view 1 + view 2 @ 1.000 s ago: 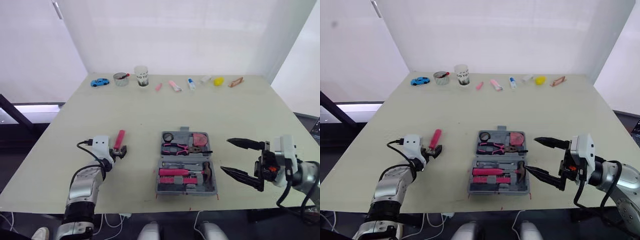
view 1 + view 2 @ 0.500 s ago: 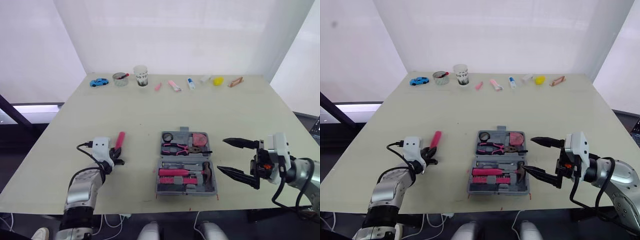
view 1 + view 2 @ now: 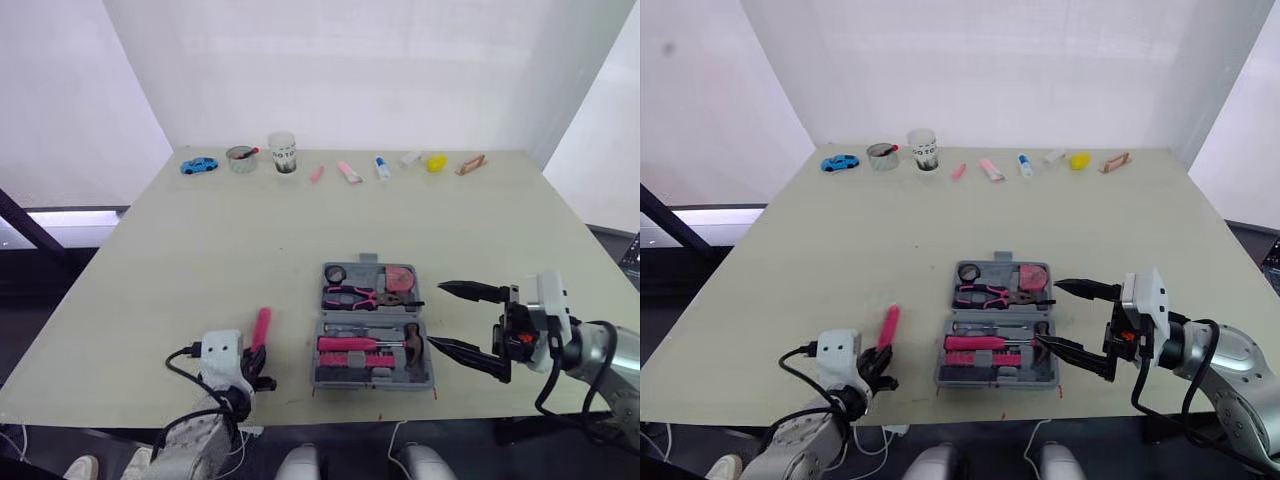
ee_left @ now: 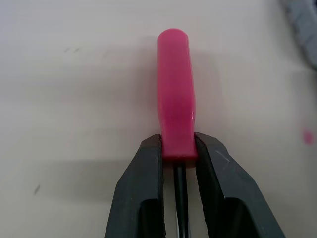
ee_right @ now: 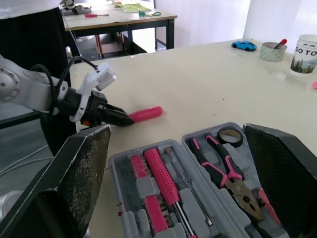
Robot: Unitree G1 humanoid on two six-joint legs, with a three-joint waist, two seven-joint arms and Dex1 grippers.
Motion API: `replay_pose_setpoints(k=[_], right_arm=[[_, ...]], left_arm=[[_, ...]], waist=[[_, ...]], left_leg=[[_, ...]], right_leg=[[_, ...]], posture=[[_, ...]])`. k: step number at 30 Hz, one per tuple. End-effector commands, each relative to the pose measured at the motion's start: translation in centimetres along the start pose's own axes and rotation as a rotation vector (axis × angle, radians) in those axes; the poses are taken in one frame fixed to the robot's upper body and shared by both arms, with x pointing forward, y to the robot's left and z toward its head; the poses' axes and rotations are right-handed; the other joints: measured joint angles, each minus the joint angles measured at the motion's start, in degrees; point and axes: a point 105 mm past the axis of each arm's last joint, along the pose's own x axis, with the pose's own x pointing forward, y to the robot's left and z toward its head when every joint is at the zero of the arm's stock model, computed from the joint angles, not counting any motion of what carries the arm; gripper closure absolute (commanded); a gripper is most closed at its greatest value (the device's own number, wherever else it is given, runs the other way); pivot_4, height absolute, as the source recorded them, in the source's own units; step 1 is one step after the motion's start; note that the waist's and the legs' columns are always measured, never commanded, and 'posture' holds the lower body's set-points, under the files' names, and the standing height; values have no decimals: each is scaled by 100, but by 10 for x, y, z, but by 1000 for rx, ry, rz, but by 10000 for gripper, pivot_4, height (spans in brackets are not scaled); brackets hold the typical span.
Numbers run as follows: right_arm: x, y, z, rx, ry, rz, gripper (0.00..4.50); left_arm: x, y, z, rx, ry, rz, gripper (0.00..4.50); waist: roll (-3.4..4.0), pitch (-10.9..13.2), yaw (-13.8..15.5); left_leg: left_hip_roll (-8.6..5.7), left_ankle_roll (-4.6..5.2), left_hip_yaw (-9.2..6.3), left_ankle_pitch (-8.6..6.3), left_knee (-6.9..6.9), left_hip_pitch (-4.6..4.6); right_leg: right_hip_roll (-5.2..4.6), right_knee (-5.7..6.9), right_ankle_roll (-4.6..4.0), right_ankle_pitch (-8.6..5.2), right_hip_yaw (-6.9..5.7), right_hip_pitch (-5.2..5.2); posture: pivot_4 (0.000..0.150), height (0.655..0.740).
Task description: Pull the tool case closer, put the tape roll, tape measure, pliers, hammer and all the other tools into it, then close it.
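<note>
At the front-left of the tabletop (image 3: 250, 230), left tool (image 4: 177, 148) is clenched on a pink-handled screwdriver (image 4: 176, 99). Its black fingers (image 4: 148, 173) pinch the shaft end of the handle, and the black shaft runs back between them. The handle points away from the robot. Tool and screwdriver sit just left of the grey plastic tool case (image 3: 345, 381), apart from it. Can't tell if the handle touches the tabletop.

The case lies open and flat near the front edge, mid-tabletop. Far half holds a black tape roll (image 3: 336, 274), pink-handled pliers (image 3: 350, 295) and a pink tape measure (image 3: 400, 277). Near half holds a dark-headed hammer (image 3: 412, 343) at its right end.

The right tool (image 3: 462, 320) is released — fingers spread wide and holding nothing. It hovers just right of the case with its tips aimed at the case's right edge. There is no contact there.
</note>
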Motion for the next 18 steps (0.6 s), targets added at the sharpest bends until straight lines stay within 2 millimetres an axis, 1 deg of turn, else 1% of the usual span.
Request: replay_pose_setpoints(k=[1, 8, 10, 12, 13, 15, 16, 18], right_arm=[[1, 1, 8, -39, -25, 13, 0], [-1, 3, 5, -31, -19, 22, 0], [-1, 4, 4, -30, -15, 35, 0], [-1, 6, 5, -32, -9, 61, 0], [-1, 7, 5, -31, -8, 72, 0], [-2, 10, 4, -37, 11, 102, 0], [-2, 12, 3, -39, 21, 115, 0], [-3, 13, 2, -36, 28, 131, 0]], left_arm=[[-7, -12, 6, -8, -30, -19, 40780], [-8, -12, 11, -6, -64, -30, 40780], [-9, -12, 13, -4, -74, -34, 30641], [-10, -12, 14, 1, -79, -34, 23426], [-10, -12, 14, 3, -81, -35, 17712], [-11, -12, 16, 8, -89, -40, 11823], [-11, -13, 17, 13, -94, -42, 7559], [-13, -13, 20, 20, -101, -43, 616]], waist=[[0, 0, 1], [-1, 1, 3], [-2, 1, 1], [-2, 2, 1], [-2, 2, 1], [-2, 2, 1], [-2, 2, 1], [-5, 3, 1]], left_leg=[[0, 0, 0, 0, 0, -1], [-3, 0, -2, 0, 0, -1], [-3, 0, -1, 0, 0, -1], [-3, 0, -1, 0, 0, -2], [-3, 0, -1, 0, -1, -2], [-3, 0, -2, 0, 0, -2], [-3, 0, -2, 0, -1, -2], [-3, 0, -2, 0, 0, -1]], right_leg=[[0, -1, 0, 0, 0, 0], [1, -1, -3, -2, -2, 0], [1, -2, -3, -3, -2, 0], [1, -2, -3, -3, -2, 0], [1, -2, -3, -3, -2, 0], [2, -2, -3, -3, -2, 0], [2, -2, -3, -3, -2, 0], [1, -2, -3, -3, -2, 0]], posture=[[1500, 7400], [1500, 7400], [1500, 7400], [1500, 7400], [1500, 7400], [1500, 7400], [1500, 7400], [1500, 7400]])
